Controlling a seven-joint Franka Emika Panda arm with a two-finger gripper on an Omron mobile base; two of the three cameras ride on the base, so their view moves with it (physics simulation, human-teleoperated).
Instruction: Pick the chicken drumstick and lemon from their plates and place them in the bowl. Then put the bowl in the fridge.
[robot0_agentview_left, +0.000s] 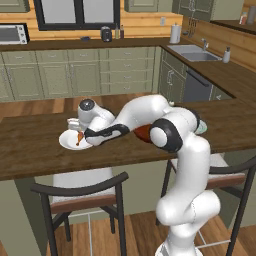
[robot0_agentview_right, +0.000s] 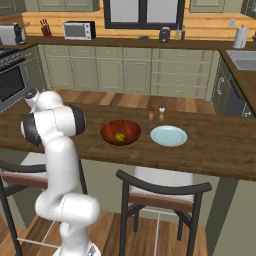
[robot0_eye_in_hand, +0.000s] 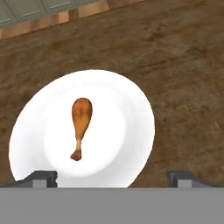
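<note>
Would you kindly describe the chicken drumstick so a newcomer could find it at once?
On the long wooden counter, find the white plate under the gripper. The chicken drumstick lies on it: small, orange-brown, one thick end and one thin bone end. The lemon is round, sitting in the reddish-brown bowl.

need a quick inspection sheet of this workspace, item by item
surface: dark wooden counter, two chairs in front.
job's things: small orange-brown chicken drumstick lies on the plain white round plate; yellow-green lemon already inside the glossy reddish-brown bowl; pale blue-green plate bare; fridge nothing seen.
clutter: two small shakers behind the bowl.
grippers: two-finger gripper open above the white plate, fingers apart, holding nothing.
cables: nothing seen.
surroundings: green-grey cabinets, sink, microwave, toaster, window.
</note>
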